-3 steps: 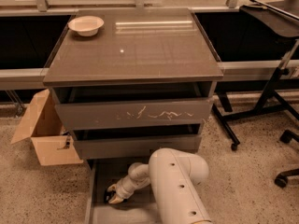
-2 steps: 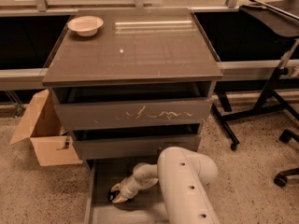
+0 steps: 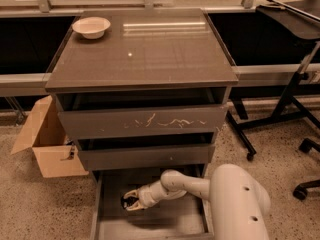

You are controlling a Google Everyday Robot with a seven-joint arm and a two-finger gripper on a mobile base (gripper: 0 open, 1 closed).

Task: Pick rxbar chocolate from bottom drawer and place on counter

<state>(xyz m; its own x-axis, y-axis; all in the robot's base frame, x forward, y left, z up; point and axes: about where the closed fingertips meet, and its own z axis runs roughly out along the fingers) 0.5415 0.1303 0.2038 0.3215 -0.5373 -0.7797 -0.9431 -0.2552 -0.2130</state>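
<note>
My claw sits low in the bottom drawer, lower centre-left. I cannot tell if it is spread or pinching. The dark patch at it looks like the rxbar chocolate: light, flat and slick, best pinched across its width. The middle drawer overhangs my lift. A bowl sits upper left on the worktop.

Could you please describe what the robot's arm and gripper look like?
The arm is smooth cream-white plastic. It has a bulky rounded shell with two small dark holes, and it tapers through ball-like joints to a slimmer forearm. No cables or lettering show. The gripper, inside the open bottom drawer, is dark with pale trim.
</note>
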